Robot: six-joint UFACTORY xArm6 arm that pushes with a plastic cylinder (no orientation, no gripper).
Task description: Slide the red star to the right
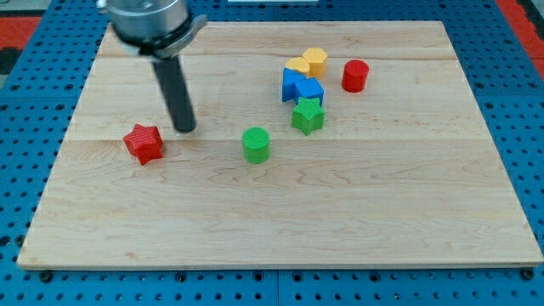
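The red star lies on the wooden board at the view's left. My tip stands on the board just to the right of the star and slightly toward the view's top, a small gap apart from it. The rod rises to the arm's head at the view's top left.
A green cylinder sits right of my tip. Further right is a cluster: green star, two blue blocks, a yellow block and a yellow hexagon. A red cylinder stands at the right.
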